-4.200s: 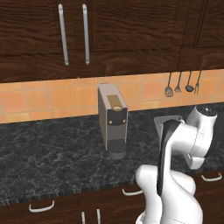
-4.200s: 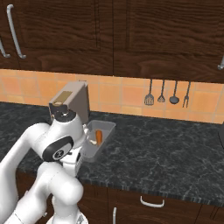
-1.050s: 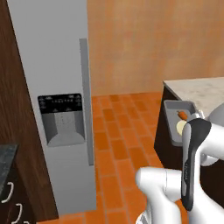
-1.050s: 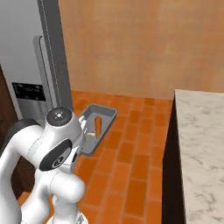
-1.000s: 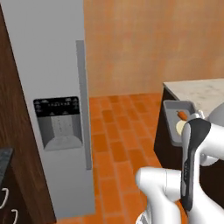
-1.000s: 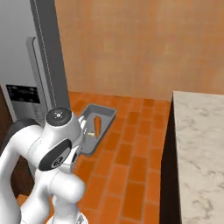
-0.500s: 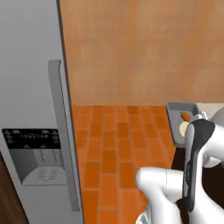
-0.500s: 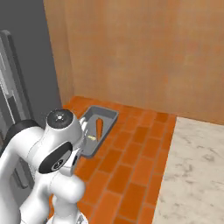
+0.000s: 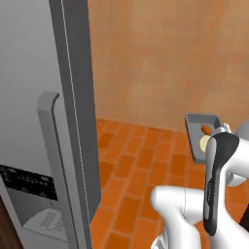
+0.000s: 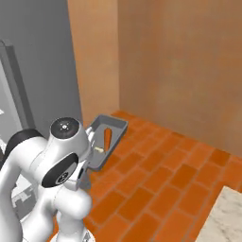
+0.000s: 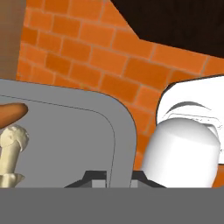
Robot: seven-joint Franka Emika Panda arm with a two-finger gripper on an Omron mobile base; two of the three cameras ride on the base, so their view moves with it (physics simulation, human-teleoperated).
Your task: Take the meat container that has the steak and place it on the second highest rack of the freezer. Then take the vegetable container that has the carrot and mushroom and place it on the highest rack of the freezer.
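Note:
The vegetable container is a grey tray held up in the air over the floor, right of the freezer. The carrot and mushroom lie in it. My gripper is shut on the vegetable container's rim, with the carrot and mushroom at the left of the hand view. In the right base view the vegetable container juts out past my arm's joint, beside the freezer's grey side. The freezer's racks are hidden. The meat container and steak are out of view.
The freezer's long bar handle and dispenser panel face me at the left. Orange brick floor runs to an orange wall. A marble counter corner sits at the lower right.
The base has moved, so the whole scene has shifted: the freezer now stands nearer and farther left, and the counter has nearly left view. The tray stays in my shut gripper.

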